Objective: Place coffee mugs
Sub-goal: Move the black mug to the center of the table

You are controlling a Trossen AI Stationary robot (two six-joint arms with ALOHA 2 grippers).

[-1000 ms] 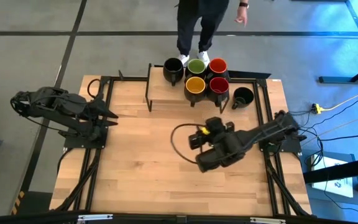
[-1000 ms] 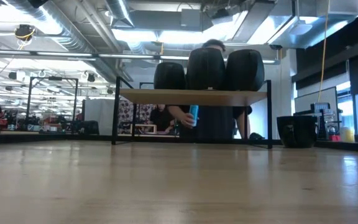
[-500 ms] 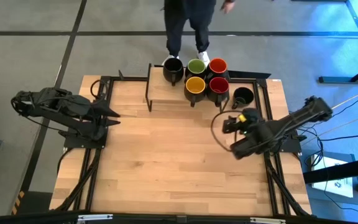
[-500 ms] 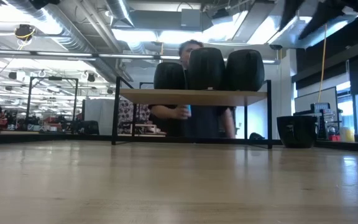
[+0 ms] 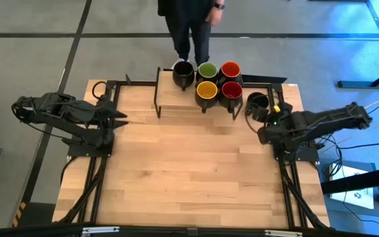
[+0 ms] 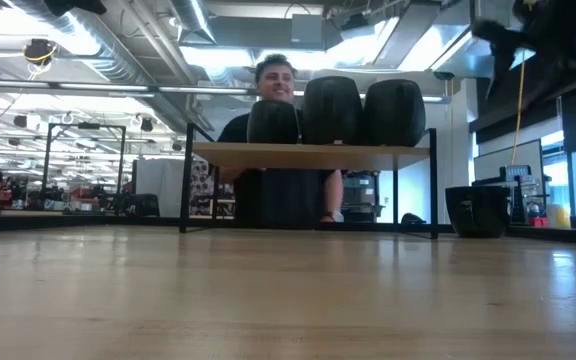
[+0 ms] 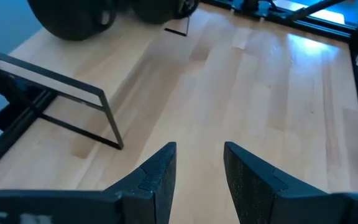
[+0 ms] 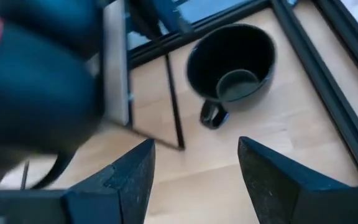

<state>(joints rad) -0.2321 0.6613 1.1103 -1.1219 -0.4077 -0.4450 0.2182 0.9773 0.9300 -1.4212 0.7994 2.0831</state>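
Observation:
Five coffee mugs stand on a raised wooden rack (image 5: 176, 93) at the table's far edge. Their insides are black (image 5: 183, 70), green (image 5: 207, 70), red (image 5: 229, 69), yellow (image 5: 206, 90) and red (image 5: 231, 90). A sixth mug (image 5: 257, 102), black inside, stands upright on its base on the table right of the rack (image 8: 232, 62); its handle (image 8: 211, 114) points toward my right gripper. My right gripper (image 8: 197, 168) hovers open just short of that mug (image 5: 266, 126). At the left edge my left gripper (image 5: 120, 118) stays open above bare wood (image 7: 199, 171).
A person (image 6: 273, 130) stands just beyond the table's far edge, behind the rack. The rack's black legs (image 8: 174, 106) stand close beside the mug on the table. A black frame rail (image 5: 283, 99) runs along the table's right edge. Bare wood (image 5: 183, 171) spans the middle and near side.
My right gripper has swung from the middle of the table toward the right and far edges, rolling as it went, and now stands by the mug on the table. Its fingers stay open. The person behind the rack has stepped leftward.

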